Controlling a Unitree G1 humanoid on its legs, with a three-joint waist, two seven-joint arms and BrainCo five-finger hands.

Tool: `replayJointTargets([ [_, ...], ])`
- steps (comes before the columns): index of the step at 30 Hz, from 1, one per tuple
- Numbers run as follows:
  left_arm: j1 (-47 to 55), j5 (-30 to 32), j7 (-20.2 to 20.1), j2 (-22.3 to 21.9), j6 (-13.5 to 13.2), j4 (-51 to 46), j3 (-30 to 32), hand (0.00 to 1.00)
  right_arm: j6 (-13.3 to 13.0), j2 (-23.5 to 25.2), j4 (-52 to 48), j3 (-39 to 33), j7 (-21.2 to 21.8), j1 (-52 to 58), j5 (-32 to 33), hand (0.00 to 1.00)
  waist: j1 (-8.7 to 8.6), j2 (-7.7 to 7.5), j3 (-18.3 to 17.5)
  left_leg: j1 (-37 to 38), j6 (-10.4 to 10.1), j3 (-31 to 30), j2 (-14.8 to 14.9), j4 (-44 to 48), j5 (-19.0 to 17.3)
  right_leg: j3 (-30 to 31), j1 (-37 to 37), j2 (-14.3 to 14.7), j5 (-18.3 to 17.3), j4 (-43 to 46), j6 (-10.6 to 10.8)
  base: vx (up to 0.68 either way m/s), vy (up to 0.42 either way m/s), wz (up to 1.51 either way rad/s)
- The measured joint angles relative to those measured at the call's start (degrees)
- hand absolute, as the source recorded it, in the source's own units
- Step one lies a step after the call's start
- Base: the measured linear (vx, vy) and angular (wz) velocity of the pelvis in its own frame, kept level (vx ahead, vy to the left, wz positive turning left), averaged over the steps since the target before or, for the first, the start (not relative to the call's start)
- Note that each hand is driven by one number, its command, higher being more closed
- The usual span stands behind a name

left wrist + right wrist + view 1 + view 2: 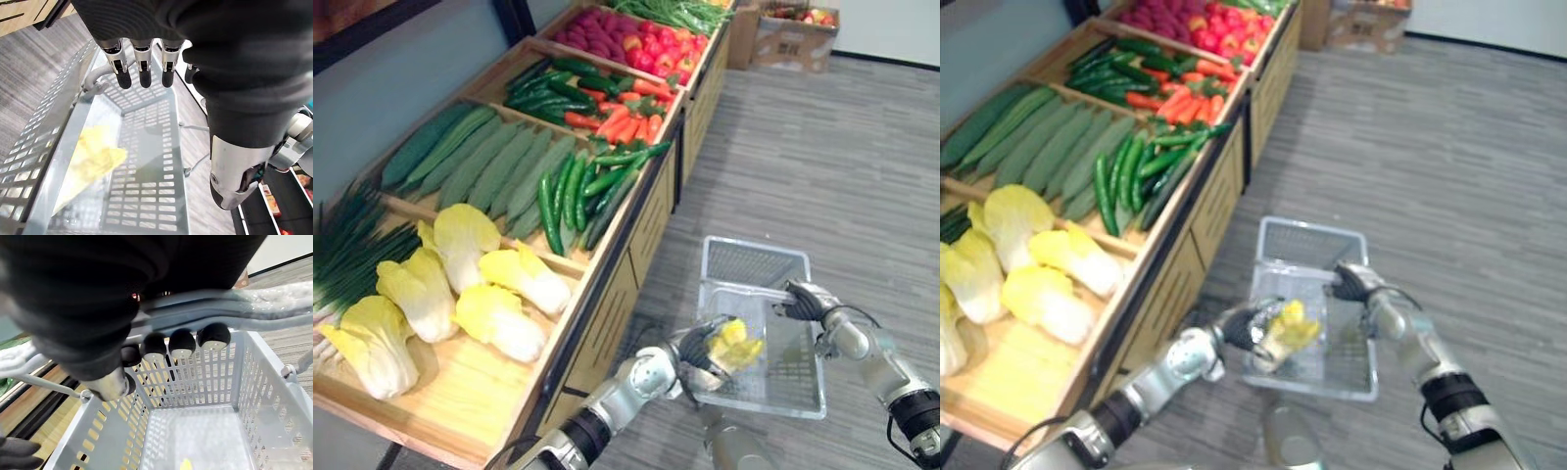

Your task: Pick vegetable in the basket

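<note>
Pale yellow leafy cabbage [93,156] lies in the grey mesh basket [146,147] under your slack, empty left hand [142,73]; if your right hand [181,342], curled on the handle [234,308], tilts, it could spill.

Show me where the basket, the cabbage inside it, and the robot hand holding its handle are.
basket [759,262]: left eye view, on its far mesh wall.
cabbage [98,156]: left wrist view, on its yellow leaves.
right robot hand [803,299]: left eye view, on the back of the hand.
</note>
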Motion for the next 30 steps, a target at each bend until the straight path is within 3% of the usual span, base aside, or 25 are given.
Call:
replayJointTargets([
  [5,0.0,0.9,0.8,2.2,-0.9,-11.5,-0.1,0.00,-0.3,0.6,3.5,-2.0,-0.1,2.1,0.0,1.00,0.90,0.32,0.0,-1.3,0.3,-3.3,0.7,1.0,-0.1,-2.8,0.8,-1.1,0.0,0.0,-0.1,0.00,0.010,0.32],
  [8,0.2,-6.0,0.9,6.0,-3.7,-23.5,0.4,0.00,0.0,0.6,4.2,-5.3,-0.1,6.1,-0.1,1.00,2.93,1.14,-0.3,-1.5,0.3,-5.9,1.9,1.6,-0.1,-6.0,2.4,-1.6,-0.4,0.0,-0.6,0.00,0.016,0.47],
  [12,2.9,-14.3,1.8,10.8,-5.1,-33.0,4.1,0.00,0.1,2.4,5.2,-11.0,-0.4,8.7,0.0,1.00,3.43,1.70,-0.8,-2.7,0.8,-9.7,2.1,1.5,0.3,-9.8,3.6,-2.9,-0.9,0.0,-1.2,0.01,0.017,0.56],
  [13,5.2,-17.2,2.4,12.5,-5.2,-36.7,7.6,0.00,0.2,4.3,6.6,-15.0,-1.6,10.5,0.0,1.00,4.44,1.77,-1.2,-3.6,1.1,-11.8,2.1,1.5,0.7,-11.7,4.0,-3.6,-1.1,0.0,-1.5,0.00,0.010,0.53],
  [15,8.6,-17.1,4.0,13.7,-5.3,-40.1,11.8,0.00,0.4,6.5,8.7,-18.8,-2.9,12.8,1.3,1.00,5.68,1.72,-2.2,-5.1,1.4,-14.6,1.7,1.1,1.3,-14.2,4.1,-4.7,-1.4,-0.1,-1.8,0.00,0.000,1.32],
  [16,16.4,-16.8,7.1,13.6,-6.3,-43.2,20.5,0.00,0.8,11.6,15.8,-25.5,-5.4,16.9,1.2,1.00,6.40,0.59,-4.4,-7.6,2.4,-22.8,-0.8,-2.4,4.2,-21.3,5.9,-8.1,-2.8,-0.1,-2.4,0.02,-0.013,1.98],
  [19,18.9,-15.6,11.2,13.1,-6.8,-45.2,25.4,0.00,1.5,13.3,19.2,-26.5,-6.6,18.3,1.1,1.00,7.77,-0.23,-4.8,-8.3,2.9,-26.1,-2.2,-3.8,5.5,-23.9,6.7,-9.5,-3.5,-0.1,-2.4,-0.01,-0.018,0.98],
  [21,21.8,-13.6,11.5,10.0,-7.5,-45.1,30.5,0.00,1.3,14.6,25.9,-30.8,-7.0,19.0,1.0,1.00,8.09,-1.41,-6.5,-9.9,3.7,-30.4,-4.4,-6.6,7.6,-27.7,6.8,-11.9,-4.6,-0.1,-2.4,0.00,0.015,1.06],
  [22,23.6,-12.8,13.3,5.6,-7.3,-44.9,36.6,0.00,1.7,16.4,29.8,-36.7,-8.0,20.2,1.1,1.00,7.32,-1.84,-7.8,-11.6,4.3,-34.6,-5.8,-8.3,9.1,-31.7,7.2,-13.3,-5.6,-0.1,-2.0,0.03,-0.004,1.73],
  [23,24.6,-11.8,16.1,1.5,-6.7,-44.1,43.3,0.00,2.3,18.4,32.7,-42.6,-9.5,22.0,1.2,1.00,7.79,-2.00,-8.1,-12.4,4.4,-37.8,-6.7,-9.2,10.1,-34.8,8.1,-14.3,-5.8,-0.1,-2.0,0.03,0.003,1.49],
  [24,25.5,-11.5,17.5,0.5,-6.4,-43.9,46.5,0.00,2.8,19.0,34.2,-44.0,-9.9,22.4,1.3,1.00,8.51,-2.09,-8.2,-12.5,4.4,-38.7,-6.8,-9.5,10.4,-35.7,8.5,-14.3,-5.8,-0.1,-1.9,0.03,0.003,0.96],
  [25,26.8,-11.5,19.2,0.0,-6.0,-43.0,50.5,0.00,3.5,19.7,36.0,-45.6,-10.8,22.6,1.5,1.00,9.55,-2.24,-8.2,-12.5,4.4,-39.8,-6.8,-9.9,10.9,-36.7,9.1,-14.4,-6.1,-0.1,-1.7,0.02,-0.020,0.64],
  [27,28.1,-8.4,22.5,0.0,-4.4,-36.7,58.1,0.00,4.5,19.9,37.7,-46.7,-11.5,23.1,2.4,1.00,9.93,-2.53,-8.4,-12.4,4.4,-42.8,-7.4,-11.6,12.1,-39.9,10.7,-14.9,-6.6,-0.1,-1.7,0.01,-0.030,0.74],
  [30,27.9,-5.0,24.9,-0.2,-2.1,-27.6,63.2,0.00,4.9,20.2,37.7,-46.7,-11.6,23.4,2.2,1.00,10.24,-3.22,-9.0,-12.7,4.4,-44.6,-7.6,-13.0,13.3,-41.7,10.9,-15.2,-7.0,-0.1,-2.2,-0.01,-0.026,0.35],
])
